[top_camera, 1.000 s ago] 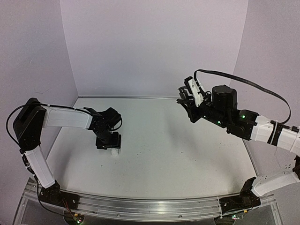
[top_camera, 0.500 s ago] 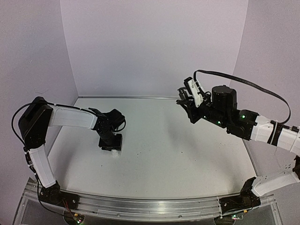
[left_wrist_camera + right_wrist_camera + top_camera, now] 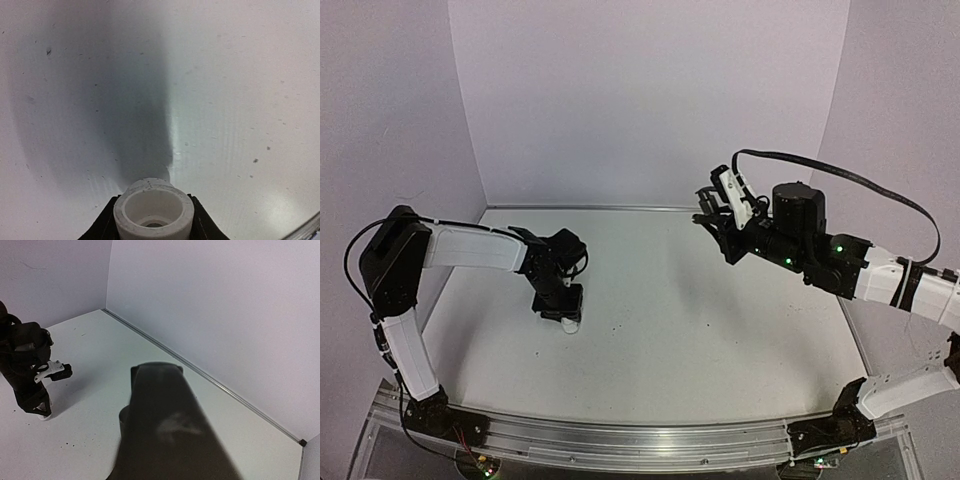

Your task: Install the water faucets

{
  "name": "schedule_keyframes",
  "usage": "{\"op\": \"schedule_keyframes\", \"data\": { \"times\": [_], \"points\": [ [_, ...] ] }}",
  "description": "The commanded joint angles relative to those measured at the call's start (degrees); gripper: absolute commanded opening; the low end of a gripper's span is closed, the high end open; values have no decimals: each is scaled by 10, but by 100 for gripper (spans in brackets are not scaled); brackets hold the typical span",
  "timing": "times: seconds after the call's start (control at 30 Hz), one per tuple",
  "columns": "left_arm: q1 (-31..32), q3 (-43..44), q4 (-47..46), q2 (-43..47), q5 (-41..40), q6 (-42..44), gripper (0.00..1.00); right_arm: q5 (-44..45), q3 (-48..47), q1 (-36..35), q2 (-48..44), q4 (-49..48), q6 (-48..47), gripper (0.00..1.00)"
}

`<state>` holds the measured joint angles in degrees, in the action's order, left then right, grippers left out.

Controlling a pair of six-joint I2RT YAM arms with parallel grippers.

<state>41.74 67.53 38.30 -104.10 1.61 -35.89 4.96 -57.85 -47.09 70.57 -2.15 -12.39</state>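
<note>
Faucet's white fitting, at nine o'clock on your table, is now pinched: the left tool has narrowed onto it. The right tool is holding the black spout.

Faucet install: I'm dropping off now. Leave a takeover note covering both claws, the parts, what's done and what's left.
Left claw: down on the table, shut on the white fitting.
Right claw: raised over the far right of the table; holding the black spout.
Black spout: in the right claw. A dark blurred shape fills the lower middle of the right wrist view.
Done: fitting gripped.
Left: join spout to fitting; nothing is assembled yet.
</note>
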Motion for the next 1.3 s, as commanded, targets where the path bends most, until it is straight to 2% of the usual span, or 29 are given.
{"op": "schedule_keyframes", "data": {
  "times": [0.0, 0.13, 0.23, 0.33, 0.43, 0.63, 0.93, 1.27],
  "points": [
    [-27, 78, -5, 85, 143, 30, 0, -77, 14, 2, -12, -80, -32, 0],
    [-72, 130, -28, 129, 324, 32, 0, -156, 43, 2, -11, -172, -60, 0],
    [-96, 155, -82, 160, 465, 13, 0, -219, 37, 2, 2, -216, -69, 0],
    [-103, 148, -201, 194, 592, -37, 0, -286, 39, 1, 10, -282, -76, 0],
    [-105, 106, -383, 245, 662, -115, 0, -340, 26, 1, 28, -330, -88, 0],
    [-105, 79, -539, 301, 701, -184, 0, -443, -24, -1, 67, -402, -126, 0],
    [-105, 61, -612, 322, 671, -244, 0, -523, -82, -2, 117, -502, -147, 0],
    [-105, 36, -656, 318, 642, -276, 0, -540, -135, -22, 174, -539, -120, 0]
  ]
}}
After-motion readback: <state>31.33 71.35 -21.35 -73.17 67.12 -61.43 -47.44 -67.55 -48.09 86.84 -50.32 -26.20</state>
